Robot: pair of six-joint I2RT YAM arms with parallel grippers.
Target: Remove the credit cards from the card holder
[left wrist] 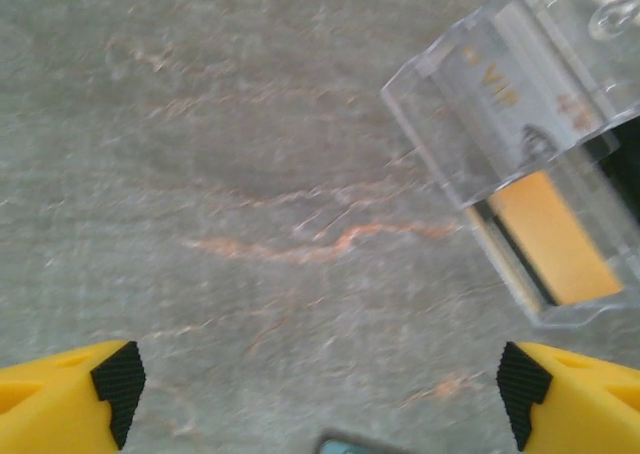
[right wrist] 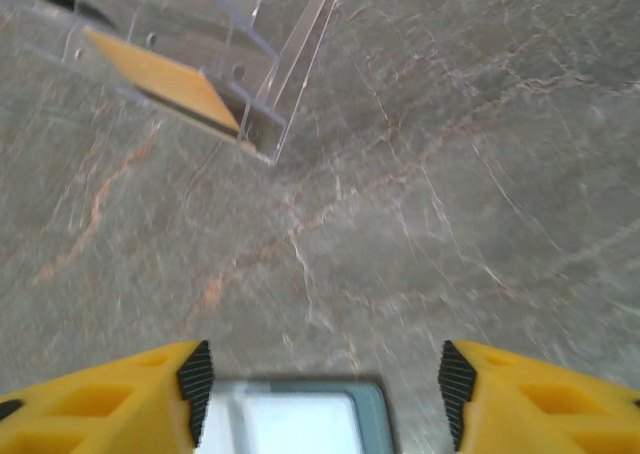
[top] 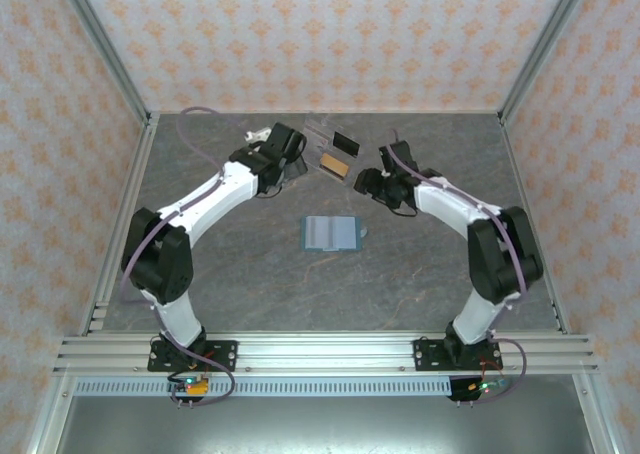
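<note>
Plainly, the card holder (top: pixel 330 232) lies opened flat in the middle of the table (top: pixel 230 284), long axis left to right, on the base side of both claws. The right claw (right wrist: pixel 325 392), spread and empty, hovers near its far edge (the closer one). The left claw (left wrist: pixel 320 389) gapes wide too.

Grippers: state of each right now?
Left gripper: open, holding nothing.
Right gripper: open, holding nothing.

The right gripper (right wrist: pixel 325 386) stands parted, card holder (right wrist: pixel 300 424) below, clear stand (right wrist: pixel 290 54) beyond
</note>
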